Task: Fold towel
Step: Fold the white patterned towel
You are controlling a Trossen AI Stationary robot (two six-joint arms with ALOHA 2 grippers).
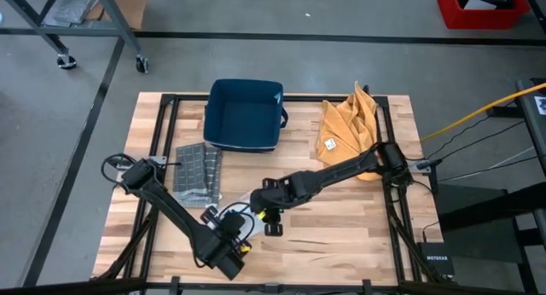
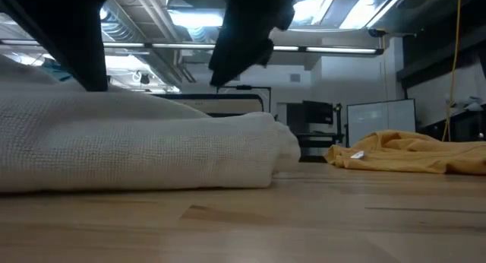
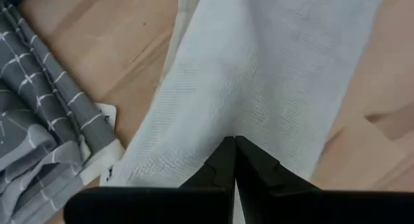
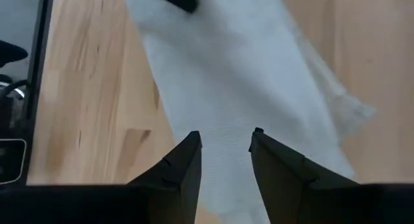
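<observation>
Overhead camera looks straight down on the whole table (image 1: 341, 218). Low camera sits at tabletop level, close in front of the white towel (image 2: 137, 141). Both wrist cameras share that towel, close up.

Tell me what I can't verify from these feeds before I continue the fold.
- White towel: in the high view both arms cover nearly all of it, so its outline can't be read.
- Left pincer: shut at the towel's edge; whether cloth is pinched is hidden by its own fingers.
- Right pincer: open over the towel; contact unclear.
- Blue bin: its near inside wall is hidden by the rim.
</observation>
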